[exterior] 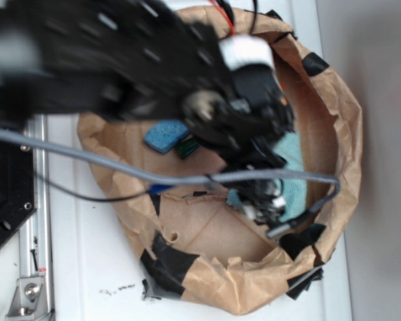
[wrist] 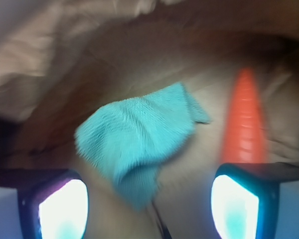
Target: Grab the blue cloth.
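The blue cloth [wrist: 139, 137] lies crumpled on the brown paper floor of the bag, a pale teal fuzzy piece with one corner hanging toward me. In the exterior view the blue cloth [exterior: 295, 190] shows partly under the arm, at the bag's right side. My gripper [wrist: 148, 209] is open, its two glowing pads [wrist: 64, 209] far apart, and the cloth's lower corner reaches down between them without touching either. From outside, the gripper [exterior: 266, 204] hovers over the cloth's left edge.
An orange toy carrot [wrist: 245, 119] lies just right of the cloth, its end behind the right finger. A bright blue sponge [exterior: 166, 136] sits at the bag's left. The crumpled paper bag wall [exterior: 344, 127] rings everything. A grey cable [exterior: 120, 167] crosses the bag.
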### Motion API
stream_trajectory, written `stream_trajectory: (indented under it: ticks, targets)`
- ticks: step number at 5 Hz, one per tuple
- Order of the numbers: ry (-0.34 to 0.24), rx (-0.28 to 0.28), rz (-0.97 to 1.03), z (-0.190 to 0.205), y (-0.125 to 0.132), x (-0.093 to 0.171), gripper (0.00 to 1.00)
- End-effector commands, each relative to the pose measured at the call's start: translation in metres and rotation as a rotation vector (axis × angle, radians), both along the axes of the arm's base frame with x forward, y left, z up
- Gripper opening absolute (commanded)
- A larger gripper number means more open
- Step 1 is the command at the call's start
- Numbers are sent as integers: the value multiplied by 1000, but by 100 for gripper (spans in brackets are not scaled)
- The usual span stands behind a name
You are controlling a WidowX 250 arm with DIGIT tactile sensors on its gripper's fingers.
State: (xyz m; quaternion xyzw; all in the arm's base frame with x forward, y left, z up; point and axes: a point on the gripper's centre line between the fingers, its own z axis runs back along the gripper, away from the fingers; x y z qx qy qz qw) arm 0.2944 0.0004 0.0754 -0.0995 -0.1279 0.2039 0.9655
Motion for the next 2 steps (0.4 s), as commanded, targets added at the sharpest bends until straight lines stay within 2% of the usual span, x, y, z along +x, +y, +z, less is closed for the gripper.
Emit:
stream_trajectory:
  ticks: [1,2]
  targets:
    - [-127,112,-137,-17,-20,48,100]
    - [-114,138,-177,-30,-16,53,0]
